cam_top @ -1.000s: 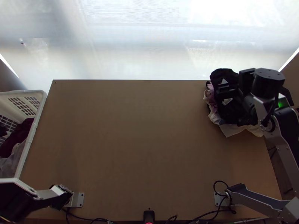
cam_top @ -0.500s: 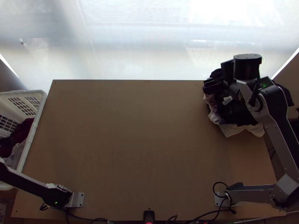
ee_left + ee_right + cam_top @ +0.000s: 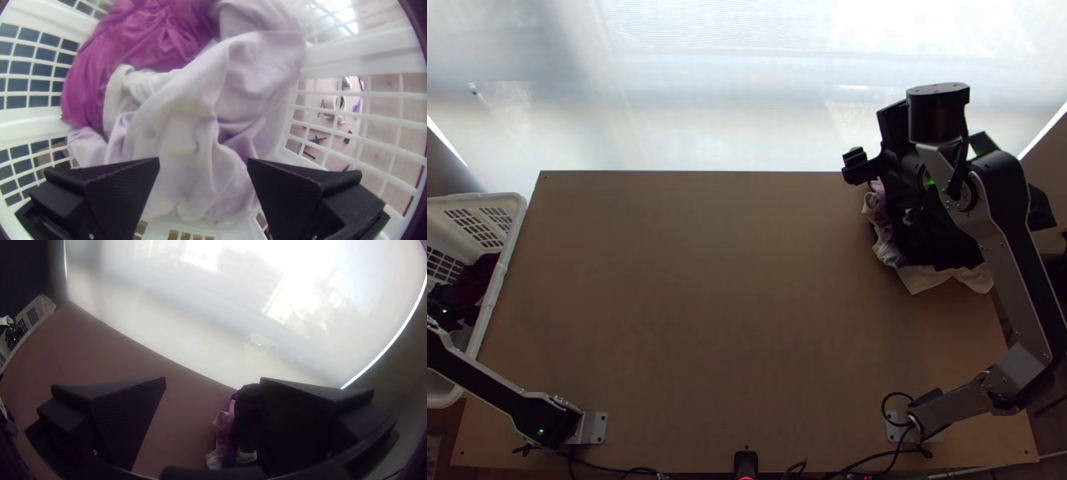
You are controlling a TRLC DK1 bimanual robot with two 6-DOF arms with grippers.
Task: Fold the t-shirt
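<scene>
both wide open! left end effector (image 3: 453,314) over crumpled lilac cloth (image 3: 182,138) in the white basket (image 3: 364,58), right end effector (image 3: 853,166) near the bunched clothes pile (image 3: 939,240) on the worktop (image 3: 707,280)!

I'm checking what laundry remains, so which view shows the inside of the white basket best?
The left wrist view: it looks into the basket, onto bunched purple cloth and pale cloth. The top view shows part of the basket, cut off at the edge; the right wrist view shows it small and distant.
</scene>
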